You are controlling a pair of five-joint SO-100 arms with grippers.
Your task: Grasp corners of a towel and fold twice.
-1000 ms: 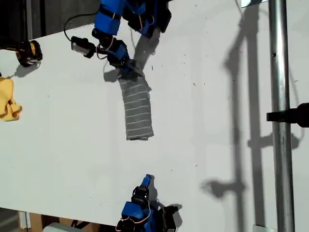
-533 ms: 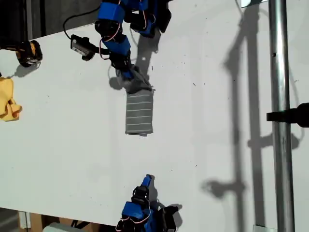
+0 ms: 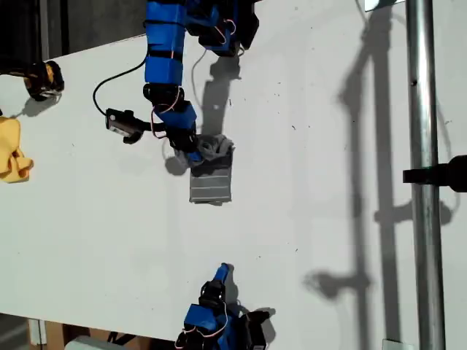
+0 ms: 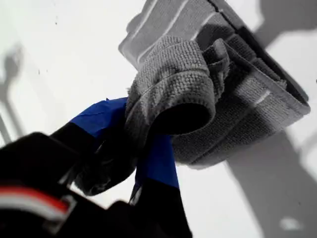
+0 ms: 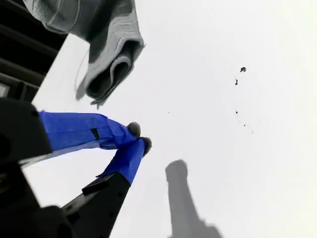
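Beside the towel [image 3: 211,181], bare table [image 3: 328,219] only.

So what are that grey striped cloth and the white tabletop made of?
The grey towel with thin white stripes looks like soft knitted or woven fabric: ribbed texture, thick rolled folds in the first wrist view. The white table seems a smooth, matte hard board, perhaps laminate; it takes crisp shadows and shows small dark specks.

White table [image 3: 328,219], folded grey striped towel [image 3: 211,186], yellow cloth [image 3: 11,153] at exterior view's left
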